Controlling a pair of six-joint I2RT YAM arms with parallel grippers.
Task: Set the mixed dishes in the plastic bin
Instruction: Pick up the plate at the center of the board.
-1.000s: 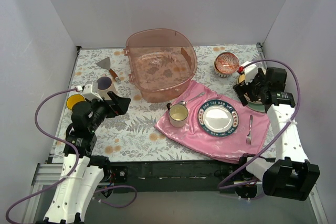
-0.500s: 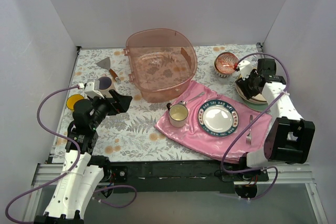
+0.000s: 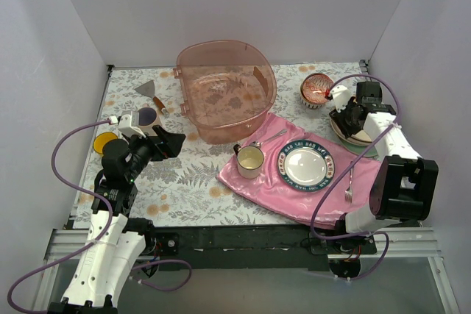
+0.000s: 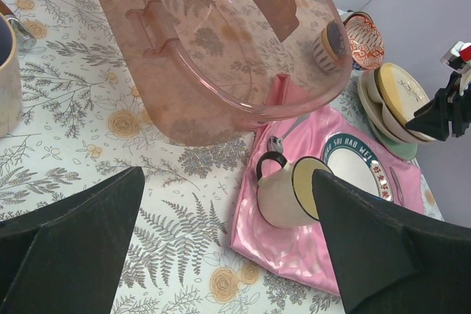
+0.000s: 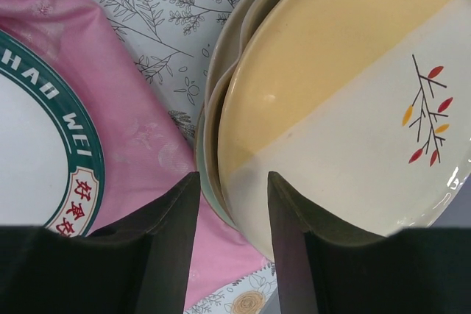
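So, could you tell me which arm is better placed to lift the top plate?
Right: the right gripper brackets the rim of the yellow-and-cream plate; the left gripper hangs open, far away.

We find readable lettering on one thing only, the dark-rimmed plate: white capitals run round its rim. From the left wrist we make out "SHI HAO WEI" along the far arc; from the right wrist, "HAO WEI", and just below it a small cream panel with red Chinese characters, the first being 好
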